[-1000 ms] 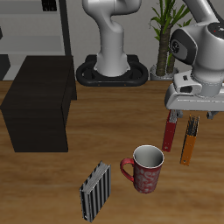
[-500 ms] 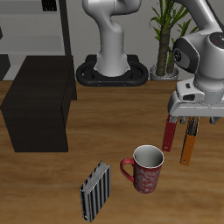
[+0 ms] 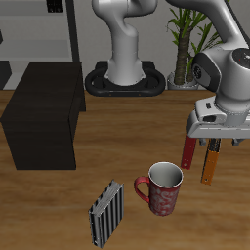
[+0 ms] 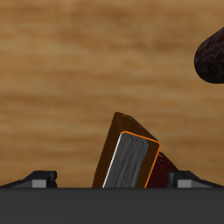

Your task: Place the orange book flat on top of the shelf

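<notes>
The orange book (image 3: 208, 166) stands upright on the table near its right side, next to the dark red book (image 3: 187, 149). My gripper (image 3: 216, 142) hangs just above the orange book's upper end, open and empty. In the wrist view the orange book (image 4: 131, 163) rises between my two fingertips (image 4: 40, 178), which stand wide apart on either side of it without touching it. The red book (image 4: 163, 170) shows just behind it. The shelf (image 3: 44, 112), a large black cabinet with a flat bare top, stands at the far side of the table from the books.
A red patterned mug (image 3: 164, 187) stands close beside the books, nearer the front edge; it also shows in the wrist view (image 4: 213, 56). A grey-striped book (image 3: 107, 212) stands near the front edge. The robot base (image 3: 125, 76) and a plant (image 3: 186, 39) are at the back.
My gripper has come down and shifted slightly toward the front edge, closing in on the top of the orange book. The books, mug and shelf have not moved.
</notes>
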Controlling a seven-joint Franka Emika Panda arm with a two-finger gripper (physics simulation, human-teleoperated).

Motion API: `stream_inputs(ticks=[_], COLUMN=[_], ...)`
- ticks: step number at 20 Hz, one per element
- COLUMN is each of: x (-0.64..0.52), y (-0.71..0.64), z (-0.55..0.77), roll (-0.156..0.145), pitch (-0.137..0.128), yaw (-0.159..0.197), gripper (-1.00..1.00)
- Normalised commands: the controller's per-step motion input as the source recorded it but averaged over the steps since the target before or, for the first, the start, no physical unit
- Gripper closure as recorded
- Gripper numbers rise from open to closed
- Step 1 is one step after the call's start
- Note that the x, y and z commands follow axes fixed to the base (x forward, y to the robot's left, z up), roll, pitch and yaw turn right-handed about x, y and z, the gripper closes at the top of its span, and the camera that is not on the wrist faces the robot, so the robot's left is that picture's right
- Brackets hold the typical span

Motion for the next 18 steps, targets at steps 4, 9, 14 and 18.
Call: stream_inputs(ticks=[4, 9, 14, 18], x=[0.00, 0.03, 0.01, 0.00], y=[-0.03, -0.06, -0.04, -0.01], z=[-0.09, -0.17, -0.09, -0.02], roll=[0.005, 0.028, 0.005, 0.003], pitch=[0.011, 0.035, 0.016, 0.005], yaw=[-0.002, -0.020, 0.002, -0.006], gripper=[-1.00, -1.00, 1.00, 1.00])
